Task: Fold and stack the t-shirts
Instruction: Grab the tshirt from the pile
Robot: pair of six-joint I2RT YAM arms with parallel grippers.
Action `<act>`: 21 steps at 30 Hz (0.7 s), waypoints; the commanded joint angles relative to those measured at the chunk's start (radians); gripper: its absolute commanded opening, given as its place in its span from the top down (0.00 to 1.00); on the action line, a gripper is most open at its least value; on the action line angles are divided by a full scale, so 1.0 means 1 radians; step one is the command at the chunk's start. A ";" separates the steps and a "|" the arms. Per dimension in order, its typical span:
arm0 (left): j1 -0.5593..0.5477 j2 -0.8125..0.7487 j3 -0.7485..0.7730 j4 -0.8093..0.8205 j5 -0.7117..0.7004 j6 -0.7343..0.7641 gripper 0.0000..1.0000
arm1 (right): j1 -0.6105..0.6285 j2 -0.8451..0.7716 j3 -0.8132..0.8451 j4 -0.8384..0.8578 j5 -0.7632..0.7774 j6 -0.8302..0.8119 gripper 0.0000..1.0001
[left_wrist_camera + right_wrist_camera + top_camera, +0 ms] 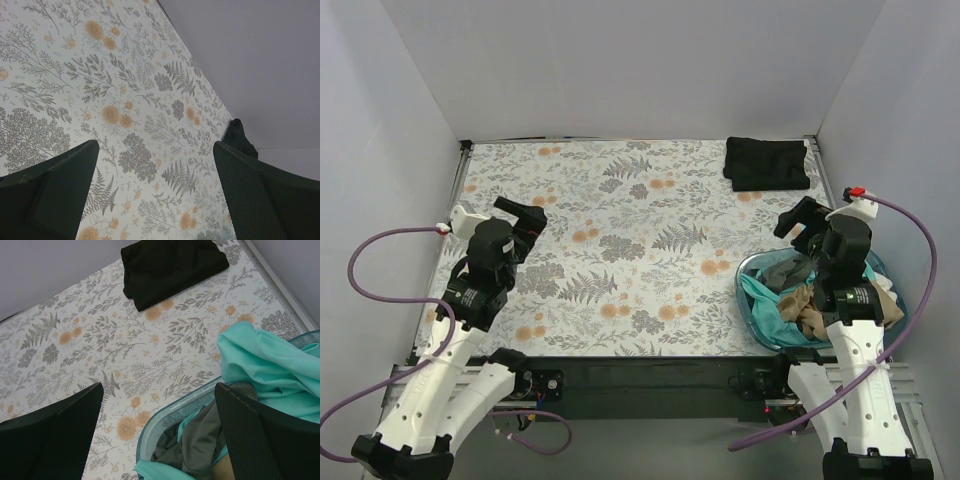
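From above, the translucent blue basket (750,264) sits at the near right of the floral tablecloth (620,230) and holds a crumpled heap of shirts: a bright teal t-shirt (760,302) spills over its left rim, a dark grey t-shirt (786,270) lies bunched toward its far side, and a tan t-shirt (810,312) is tangled in the middle. A black t-shirt (767,163) lies folded into a neat rectangle on the cloth beyond the basket, well apart from it. The right gripper (798,218) hovers over the basket's far edge, and the left gripper (525,215) is well to the basket's left. The left wrist view shows the left gripper (155,147) with fingers spread wide over bare cloth, grasping nothing. The right wrist view shows the right gripper (159,387) likewise released and empty above the basket rim (165,417), with teal folds (265,365) and dark grey fabric (200,440) inside the basket and the folded black t-shirt (172,267) beyond.
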 commanded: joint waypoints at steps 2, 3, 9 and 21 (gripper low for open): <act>0.006 0.022 -0.014 0.024 0.044 0.027 0.02 | 0.000 -0.008 0.023 0.000 0.045 -0.052 0.02; 0.006 0.027 -0.014 0.029 0.065 0.027 0.02 | 0.000 -0.011 0.015 0.002 0.060 -0.066 0.02; 0.006 0.065 -0.063 0.113 0.179 0.061 0.02 | 0.000 0.048 0.056 -0.082 0.123 -0.148 0.02; 0.006 0.140 -0.061 0.122 0.230 0.084 0.02 | -0.092 0.512 0.181 -0.132 0.326 -0.131 0.02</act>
